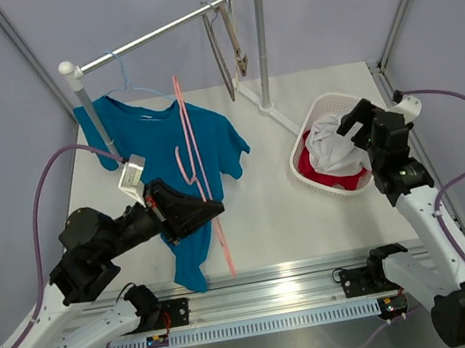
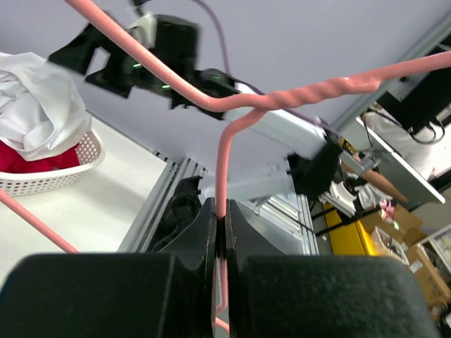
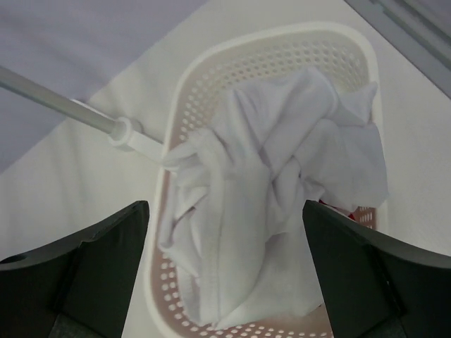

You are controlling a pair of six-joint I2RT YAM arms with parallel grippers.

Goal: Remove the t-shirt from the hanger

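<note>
Clenched on the wire neck of the pink hanger point(image 1: 201, 170), your left pincer point(image 1: 213, 207) holds it lifted over the shirt; the wrist view shows both fingers pressed flat against the wire. The desk point(image 1: 272, 194) carries everything else. The blue t-shirt point(image 1: 151, 138) lies spread on it at the far left by the rail stand point(image 1: 164, 32), with one end trailing toward you under the left arm. The white basket point(image 3: 282, 53) sits well apart to the right, with a white cloth point(image 3: 282, 162) heaped in it. Your right pincer point(image 3: 224, 211) hangs released above that cloth, holding nothing.

What matters for you is that the hanger's long axis runs near to far across the shirt, and the shirt lies below and to the left of the left pincer. I cannot tell whether any fabric is caught on the wire. The left arm is much the nearer, so the lift away probably falls to it.
</note>
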